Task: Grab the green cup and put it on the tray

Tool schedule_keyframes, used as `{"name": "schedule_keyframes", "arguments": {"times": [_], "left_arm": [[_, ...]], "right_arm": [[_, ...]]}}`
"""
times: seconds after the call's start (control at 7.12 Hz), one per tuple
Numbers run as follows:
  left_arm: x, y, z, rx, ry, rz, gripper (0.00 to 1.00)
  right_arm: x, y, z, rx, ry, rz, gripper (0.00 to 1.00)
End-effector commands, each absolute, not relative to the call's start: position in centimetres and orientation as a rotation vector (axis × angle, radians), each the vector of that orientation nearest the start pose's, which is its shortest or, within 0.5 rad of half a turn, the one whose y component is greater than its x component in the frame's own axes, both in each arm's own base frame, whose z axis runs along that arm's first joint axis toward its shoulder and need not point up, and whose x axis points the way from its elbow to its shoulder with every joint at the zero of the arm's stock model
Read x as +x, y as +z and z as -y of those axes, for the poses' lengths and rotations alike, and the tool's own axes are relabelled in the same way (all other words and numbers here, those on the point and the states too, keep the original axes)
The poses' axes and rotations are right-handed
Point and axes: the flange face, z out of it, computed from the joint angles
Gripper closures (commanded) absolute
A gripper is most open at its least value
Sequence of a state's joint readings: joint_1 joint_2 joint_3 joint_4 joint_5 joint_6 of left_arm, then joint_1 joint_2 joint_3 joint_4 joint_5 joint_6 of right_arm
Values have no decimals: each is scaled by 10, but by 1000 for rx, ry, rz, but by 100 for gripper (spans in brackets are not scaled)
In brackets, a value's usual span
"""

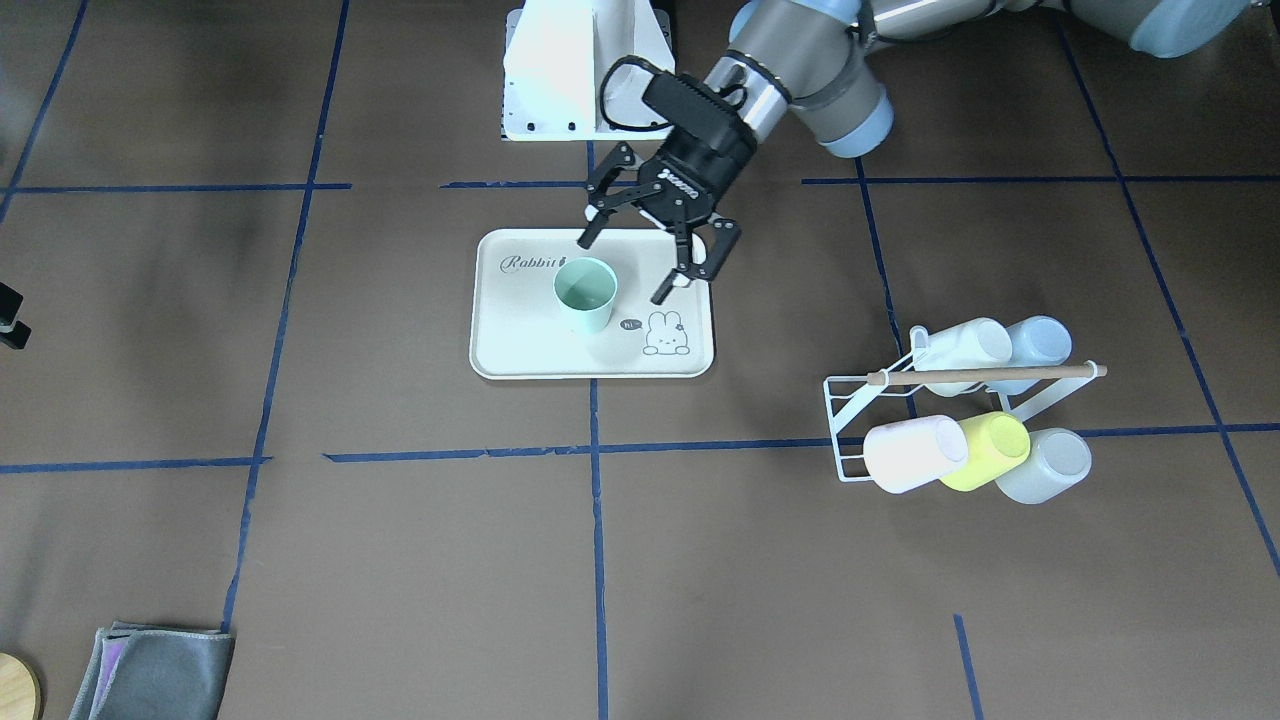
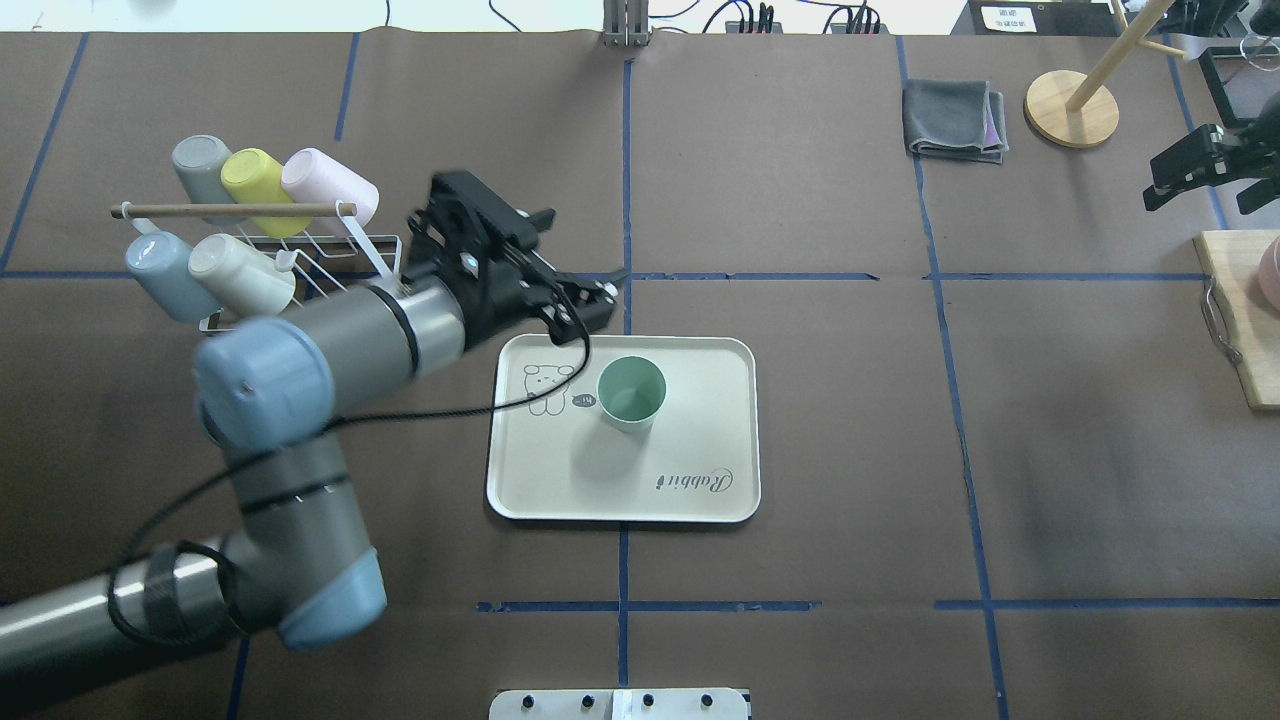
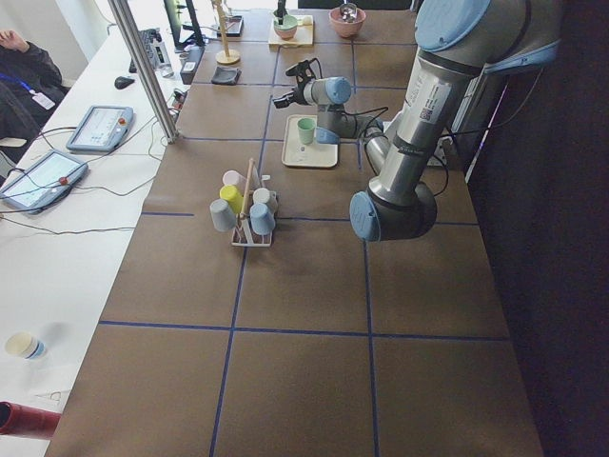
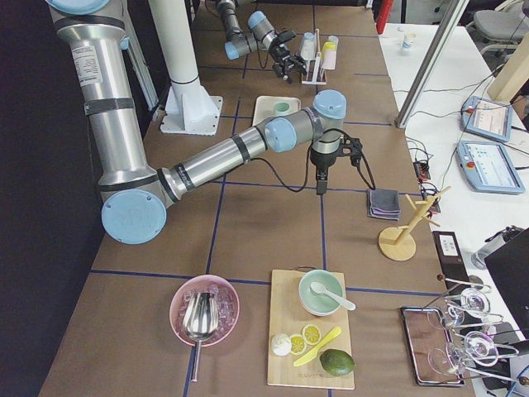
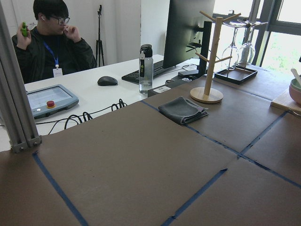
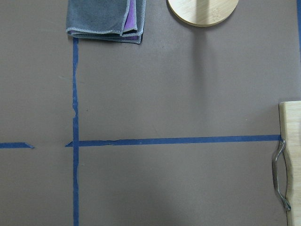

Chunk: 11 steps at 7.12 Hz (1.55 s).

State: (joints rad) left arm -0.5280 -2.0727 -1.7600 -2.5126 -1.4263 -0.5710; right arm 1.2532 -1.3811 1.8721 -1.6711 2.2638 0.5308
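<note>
The pale mint-green cup (image 1: 587, 295) stands upright, mouth up, near the middle of the cream "Rabbit" tray (image 1: 520, 340). In the overhead view the cup (image 2: 631, 392) sits next to the bunny drawing on the tray (image 2: 700, 420). My left gripper (image 1: 625, 268) is open and empty. It hangs above the tray's edge, beside the cup and apart from it, and also shows in the overhead view (image 2: 592, 310). My right gripper (image 2: 1205, 185) is open and empty, far off at the table's right end.
A white wire rack (image 2: 240, 220) with several cups, including a yellow-green one (image 1: 985, 450), stands left of my left arm. A folded grey cloth (image 2: 955, 118), a round wooden stand base (image 2: 1072, 108) and a cutting board (image 2: 1240, 320) lie on the right side.
</note>
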Motion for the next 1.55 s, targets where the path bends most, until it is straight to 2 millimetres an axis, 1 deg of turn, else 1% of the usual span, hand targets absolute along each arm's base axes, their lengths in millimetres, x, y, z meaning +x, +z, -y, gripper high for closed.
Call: {"name": "schedule_keyframes", "arguments": {"times": [0.0, 0.14, 0.28, 0.42, 0.56, 0.7, 0.84, 0.98, 1.12, 1.26, 1.4], "left_arm": [[350, 211, 493, 1022, 279, -1110, 0], [280, 226, 535, 877, 301, -1099, 0], [216, 249, 563, 787, 285, -1093, 0], [175, 303, 563, 712, 236, -1061, 0], [126, 357, 563, 629, 170, -1045, 0], [66, 412, 573, 539, 175, -1048, 0], [24, 462, 584, 445, 135, -1017, 0], [1, 509, 588, 400, 150, -950, 0], [-22, 566, 592, 313, 158, -843, 0], [-34, 591, 591, 243, 225, -715, 0], [-38, 604, 586, 167, 257, -703, 0]], "right_arm": [[-106, 420, 547, 75, 57, 782, 0], [-106, 416, 549, 82, 52, 784, 0], [-106, 415, 549, 83, 50, 787, 0], [-106, 416, 549, 81, 50, 787, 0], [-106, 417, 549, 81, 48, 785, 0], [-104, 416, 550, 84, 51, 786, 0], [-103, 418, 550, 81, 52, 784, 0], [-101, 421, 550, 81, 50, 782, 0], [-88, 430, 554, 89, 40, 772, 0], [-78, 441, 559, 87, 31, 764, 0], [-62, 451, 563, 87, 24, 777, 0]]}}
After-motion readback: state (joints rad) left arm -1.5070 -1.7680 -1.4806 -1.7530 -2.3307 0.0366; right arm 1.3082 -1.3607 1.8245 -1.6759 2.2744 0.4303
